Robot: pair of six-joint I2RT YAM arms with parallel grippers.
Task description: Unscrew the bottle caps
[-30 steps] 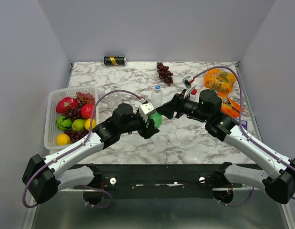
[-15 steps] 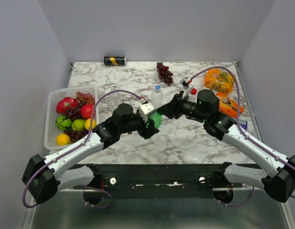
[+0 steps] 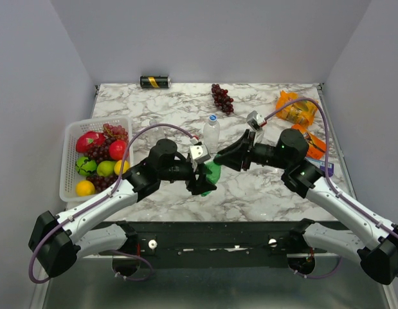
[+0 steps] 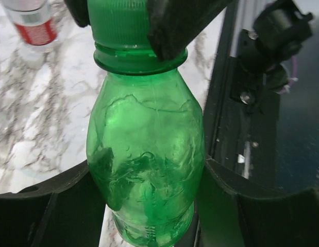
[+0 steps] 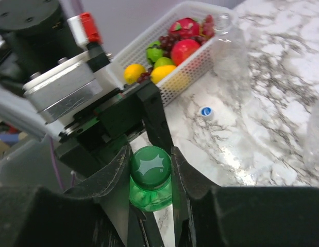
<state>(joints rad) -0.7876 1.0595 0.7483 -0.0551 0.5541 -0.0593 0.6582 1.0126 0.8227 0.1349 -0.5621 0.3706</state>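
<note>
Translucent green plastic bottle: uniform green, with matching green screw cap bearing a paler starburst. Flat marble tabletop: white, grey veining. Small clear plastic bottle: red label band. Cylindrical metal can: black with gold. Perforated plastic basket: white.

Cannot read print on the red-label bottle, blurred and cut by the left wrist view's top edge. From above, cannot see most of the green bottle behind left gripper and right gripper
</note>
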